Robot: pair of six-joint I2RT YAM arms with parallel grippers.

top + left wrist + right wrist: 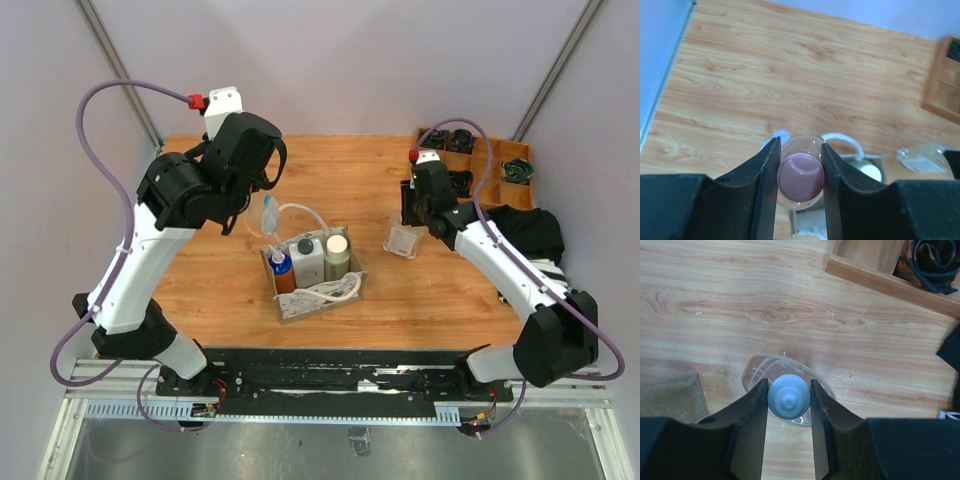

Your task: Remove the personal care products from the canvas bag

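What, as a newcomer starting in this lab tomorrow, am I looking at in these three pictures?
Two robot arms are bolted at the near edge of a wooden table. The wide picture comes from a fixed camera above and behind them. The other two come from a camera on each wrist, looking down past that arm's jaws. In the middle stands a canvas bag with three bottles inside. A wooden tray with black bundles sits at the far right corner, a dark cloth beside it. The left arm grips a pink-capped bottle in its jaws, near the bag. The right arm grips a light-blue-capped bottle to the bag's right.
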